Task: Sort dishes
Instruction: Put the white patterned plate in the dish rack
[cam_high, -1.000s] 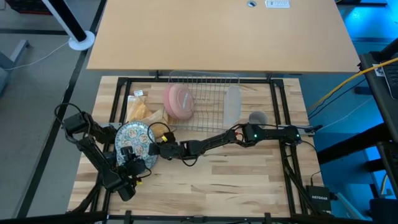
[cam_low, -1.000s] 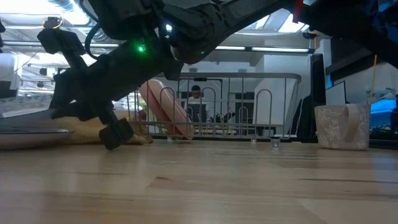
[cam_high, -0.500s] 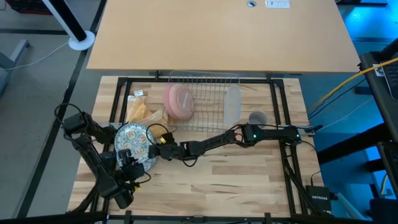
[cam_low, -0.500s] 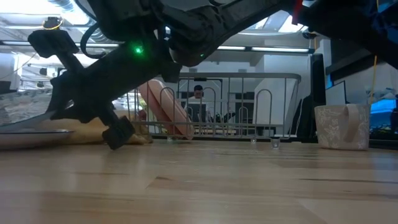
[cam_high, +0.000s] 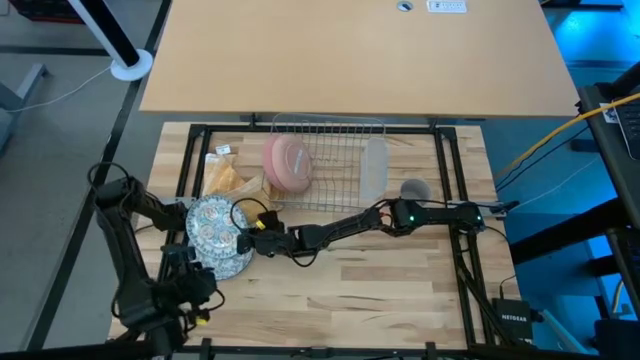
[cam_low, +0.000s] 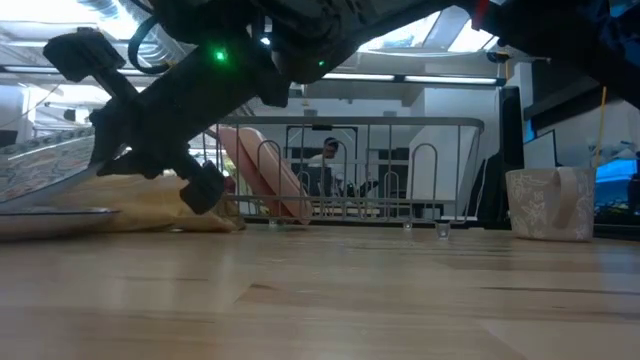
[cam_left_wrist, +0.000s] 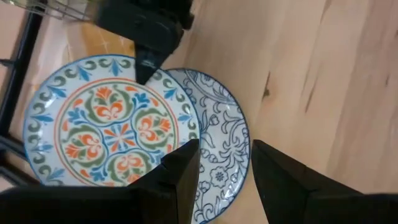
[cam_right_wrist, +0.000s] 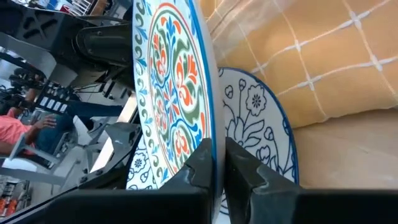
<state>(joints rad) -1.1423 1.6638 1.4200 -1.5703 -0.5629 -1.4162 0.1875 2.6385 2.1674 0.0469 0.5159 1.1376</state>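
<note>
Since a second ago we see the left gripper (cam_high: 190, 283) withdrawn toward 7 o'clock, open; the right gripper (cam_high: 243, 238) pinches the tilted round blue-green patterned plate (cam_high: 215, 224) at the table's (cam_high: 380, 280) 9 o'clock.

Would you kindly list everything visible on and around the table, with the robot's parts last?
Colourful patterned plate: one, blue, green and orange, pinched at its rim and lifted off the blue-white plate.
Blue-white plate: one, flat on table beneath it.
Pink dishes: at least one, standing in wire rack.
Wire rack: one, silver, table's far side.
Cloth: one, yellow-tan, beside rack.
Mug: one, grey, right of rack.
Right gripper: holding colourful plate.
Left gripper: open, near table's front-left corner.
</note>
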